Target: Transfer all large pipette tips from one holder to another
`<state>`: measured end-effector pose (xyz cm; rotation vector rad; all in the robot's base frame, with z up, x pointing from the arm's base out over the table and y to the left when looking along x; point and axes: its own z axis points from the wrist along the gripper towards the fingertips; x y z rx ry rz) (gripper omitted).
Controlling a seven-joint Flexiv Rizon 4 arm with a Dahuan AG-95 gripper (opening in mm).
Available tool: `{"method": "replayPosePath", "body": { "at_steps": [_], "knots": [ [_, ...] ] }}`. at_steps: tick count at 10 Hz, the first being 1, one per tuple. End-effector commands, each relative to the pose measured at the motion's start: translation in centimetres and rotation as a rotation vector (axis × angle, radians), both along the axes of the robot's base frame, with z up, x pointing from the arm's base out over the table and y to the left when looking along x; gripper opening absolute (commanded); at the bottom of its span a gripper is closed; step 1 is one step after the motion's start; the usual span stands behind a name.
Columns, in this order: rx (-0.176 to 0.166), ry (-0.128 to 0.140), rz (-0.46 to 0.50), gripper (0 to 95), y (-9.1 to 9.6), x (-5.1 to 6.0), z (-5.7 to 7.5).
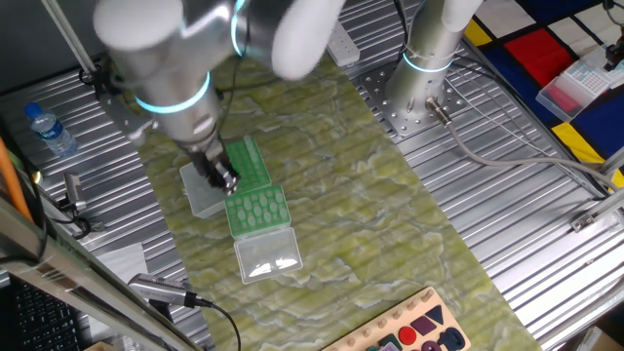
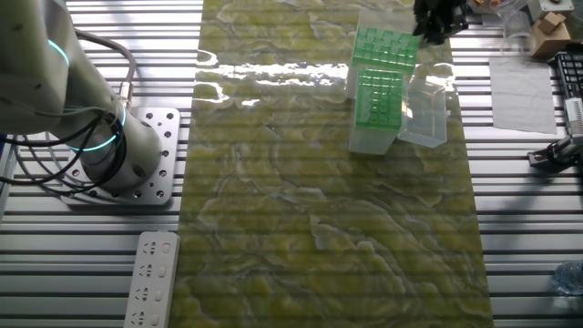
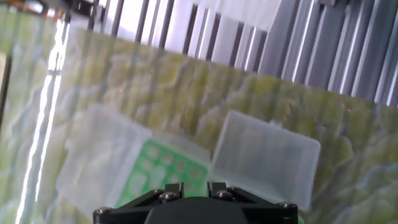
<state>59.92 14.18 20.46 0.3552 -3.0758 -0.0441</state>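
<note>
Two green racks stand end to end on the mat. The nearer rack point(image 1: 259, 209) point(image 2: 378, 96) holds rows of pale dots, the large pipette tips point(image 1: 255, 207). The other rack point(image 1: 250, 159) point(image 2: 385, 44) lies partly under the arm. My gripper point(image 1: 223, 179) point(image 2: 439, 18) hangs high above the racks' left side, over a clear lid point(image 1: 200, 193). In the blurred hand view, the gripper point(image 3: 193, 185) shows only two finger blocks with a narrow gap. Below them lies a green rack point(image 3: 163, 167). I see no tip between the fingers.
A second clear lid point(image 1: 266, 255) point(image 3: 266, 155) lies beside the nearer rack. A water bottle point(image 1: 49, 129) stands at the left edge. A toy board point(image 1: 414, 331) sits at the mat's front. The arm's base point(image 1: 429, 58) point(image 2: 109, 146) is bolted beside the mat.
</note>
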Motion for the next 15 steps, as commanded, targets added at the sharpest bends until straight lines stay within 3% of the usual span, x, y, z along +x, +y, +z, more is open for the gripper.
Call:
{"method": "replayPosePath", "body": {
  "at_steps": [1,10,11,15],
  "knots": [
    [-0.001,0.004,-0.029,19.0,1.0,0.9,-0.7],
    [0.008,-0.008,-0.178,19.0,3.3,0.6,-3.9],
    [0.01,-0.011,-0.189,38.0,3.5,0.5,-4.2],
    [0.012,-0.015,-0.204,38.0,3.6,0.2,-4.9]
  ]
}}
